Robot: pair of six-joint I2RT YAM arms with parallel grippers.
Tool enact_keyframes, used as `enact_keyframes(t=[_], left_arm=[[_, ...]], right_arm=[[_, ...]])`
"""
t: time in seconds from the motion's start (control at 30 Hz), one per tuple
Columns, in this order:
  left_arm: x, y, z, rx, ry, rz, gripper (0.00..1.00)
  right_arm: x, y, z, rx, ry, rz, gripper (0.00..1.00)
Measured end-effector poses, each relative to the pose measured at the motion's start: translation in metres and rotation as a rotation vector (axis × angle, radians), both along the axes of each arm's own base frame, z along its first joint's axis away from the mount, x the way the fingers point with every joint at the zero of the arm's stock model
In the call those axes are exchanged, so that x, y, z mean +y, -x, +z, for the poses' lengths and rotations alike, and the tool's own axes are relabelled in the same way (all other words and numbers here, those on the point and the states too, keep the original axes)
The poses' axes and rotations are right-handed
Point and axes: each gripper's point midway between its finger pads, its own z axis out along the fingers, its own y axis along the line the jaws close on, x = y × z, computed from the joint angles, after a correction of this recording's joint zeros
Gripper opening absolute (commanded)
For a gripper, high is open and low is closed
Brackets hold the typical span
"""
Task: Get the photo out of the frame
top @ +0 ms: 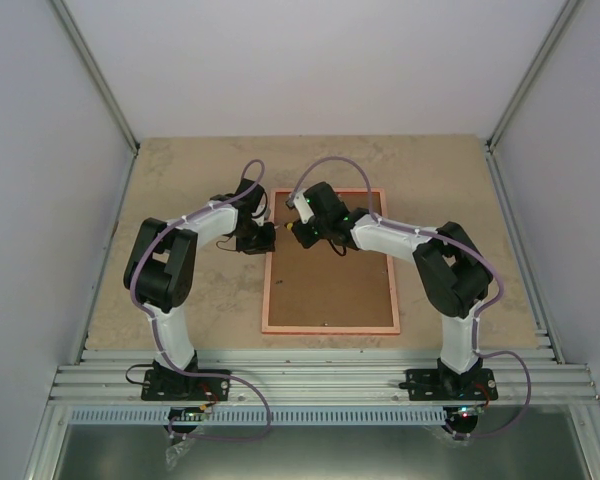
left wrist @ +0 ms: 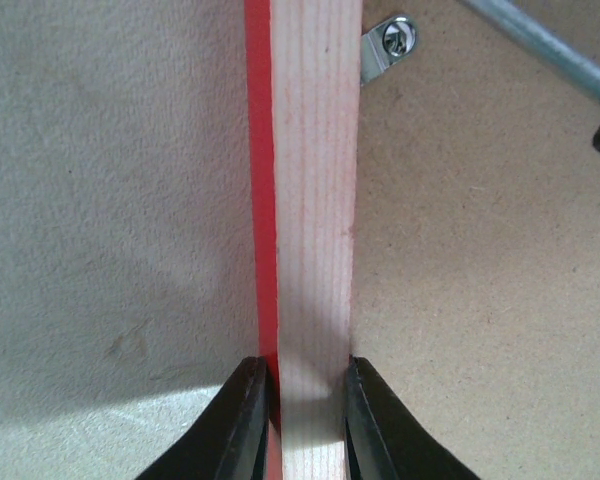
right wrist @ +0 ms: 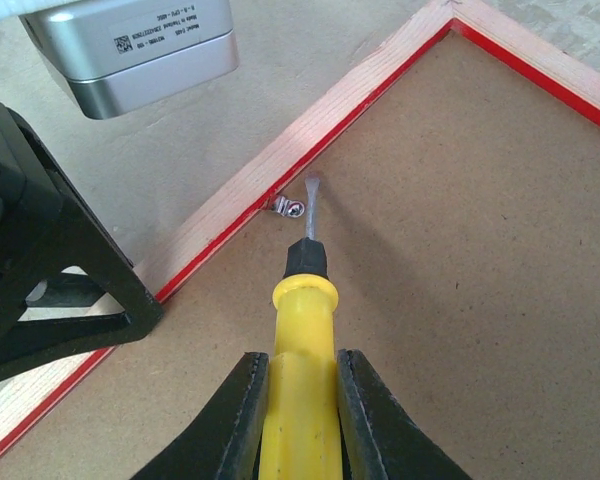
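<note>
Left gripper clamped on frame, pale grained wood; right gripper clamped on yellow-handled screwdriver, tip at metal clip

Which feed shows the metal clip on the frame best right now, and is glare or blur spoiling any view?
Left wrist: clip sharp, its screw glinting; frame grain crisp in the left hand. Right wrist: clip small, screwdriver tip pale and soft against it; glare on the silver camera housing. Top external: evenly lit, clip too small to make out.

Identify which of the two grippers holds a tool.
The right gripper: it is shut on a yellow-handled screwdriver, whereas the left gripper clamps the frame by its wooden rail.
</note>
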Motion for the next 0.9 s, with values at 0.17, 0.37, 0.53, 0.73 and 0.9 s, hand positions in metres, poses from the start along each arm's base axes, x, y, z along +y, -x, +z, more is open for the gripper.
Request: enact_keyframes(t=[0.17,0.37,0.53,0.73,0.9], left_arm=[[-0.0001,-0.0002,0.0004,0.0,0.0,0.0,0.18],[-0.0001,-0.0001,0.0004,0.0,0.0,0.0,0.18],[-0.0001,0.0,0.0003,0.0,-0.001,0.0,0.18],[0.0003,0.0003,0.0002,0.002,-0.005,0.0,0.18],[0.0008,0.0012,0.0002,0.006,-0.007,0.0,0.18]], right_arm=[[0.0006,0.0032,-0.0032,0.018,0.002,0.011,0.0],[0.0051,0.0013,-0.0033,0.022,0.001,0.025,0.01],[0.0057,0.003,-0.0025,0.027,0.011,0.042,0.01],[0.0065,0.0073,-0.0022,0.037,0.026,0.07,0.0],[0.0063,0.0098,-0.002,0.045,0.037,0.088,0.01]])
